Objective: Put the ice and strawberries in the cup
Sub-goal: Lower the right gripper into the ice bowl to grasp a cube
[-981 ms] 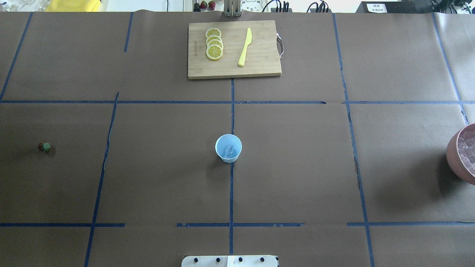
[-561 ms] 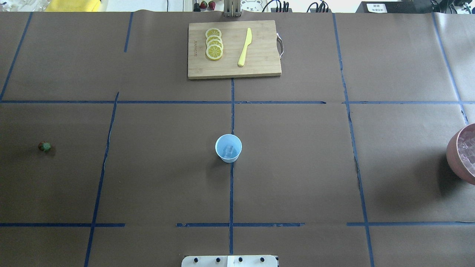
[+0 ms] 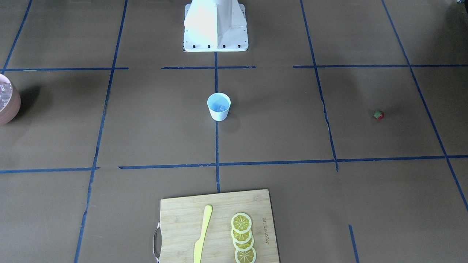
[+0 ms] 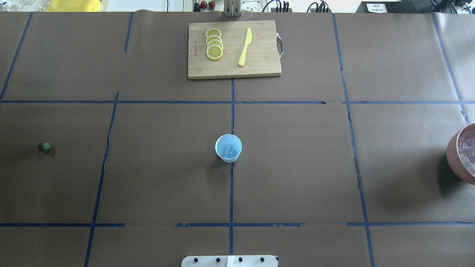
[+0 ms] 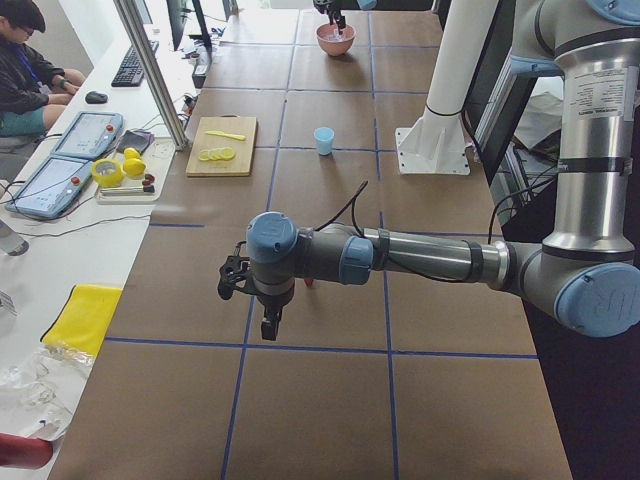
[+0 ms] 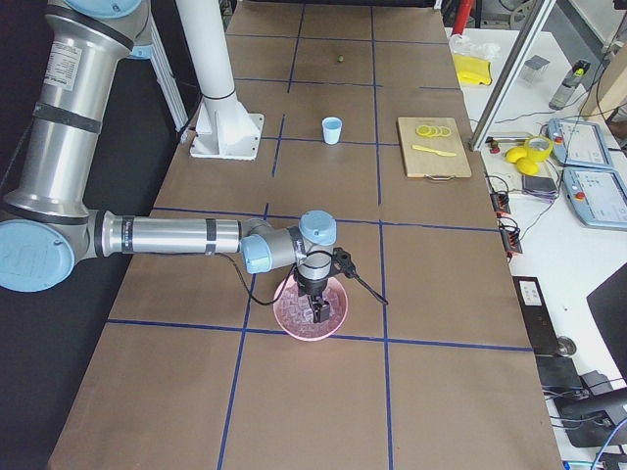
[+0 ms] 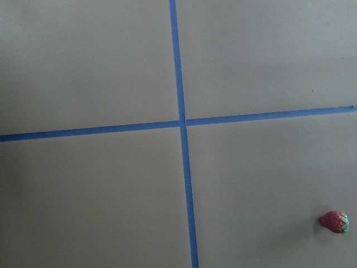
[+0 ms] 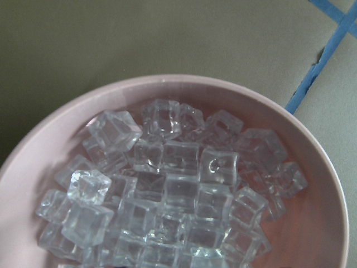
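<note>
The small white cup (image 4: 228, 148) stands at the table's middle, also in the front view (image 3: 218, 106), with an ice cube (image 4: 229, 150) inside. The tiny strawberry (image 4: 44, 147) lies far left on the table and shows at the lower right of the left wrist view (image 7: 334, 221). The left gripper (image 5: 268, 325) hangs above the table near it; I cannot tell if it is open or shut. The right gripper (image 6: 318, 311) points down over the pink bowl (image 6: 289, 315) of ice cubes (image 8: 167, 190); I cannot tell its state. No fingers show in either wrist view.
A wooden cutting board (image 4: 259, 70) at the far side holds several lemon slices (image 4: 214, 44) and a yellow knife (image 4: 245, 46). The pink bowl (image 4: 454, 159) sits at the right table edge. The robot's white base (image 3: 215, 25) stands at the near side.
</note>
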Robot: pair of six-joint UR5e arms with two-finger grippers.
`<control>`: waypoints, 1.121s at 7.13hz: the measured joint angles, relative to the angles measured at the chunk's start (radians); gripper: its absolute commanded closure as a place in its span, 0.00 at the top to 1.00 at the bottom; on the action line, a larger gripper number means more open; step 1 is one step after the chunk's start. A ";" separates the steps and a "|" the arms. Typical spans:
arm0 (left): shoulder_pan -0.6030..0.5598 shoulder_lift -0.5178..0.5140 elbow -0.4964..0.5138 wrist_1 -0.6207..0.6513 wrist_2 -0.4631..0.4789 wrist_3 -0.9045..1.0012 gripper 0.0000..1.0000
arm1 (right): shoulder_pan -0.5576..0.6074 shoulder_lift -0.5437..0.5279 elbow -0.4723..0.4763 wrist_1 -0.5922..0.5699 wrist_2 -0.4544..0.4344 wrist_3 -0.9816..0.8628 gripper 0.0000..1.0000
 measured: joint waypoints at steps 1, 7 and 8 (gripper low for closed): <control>0.000 0.000 -0.003 0.000 0.000 0.000 1.00 | -0.001 0.001 -0.008 0.000 0.000 -0.005 0.82; 0.001 0.002 -0.007 0.001 0.000 0.000 1.00 | -0.009 0.006 -0.023 -0.003 -0.020 -0.009 0.50; 0.001 0.002 -0.007 0.001 0.000 0.000 1.00 | -0.012 0.011 -0.023 -0.004 -0.020 -0.008 0.50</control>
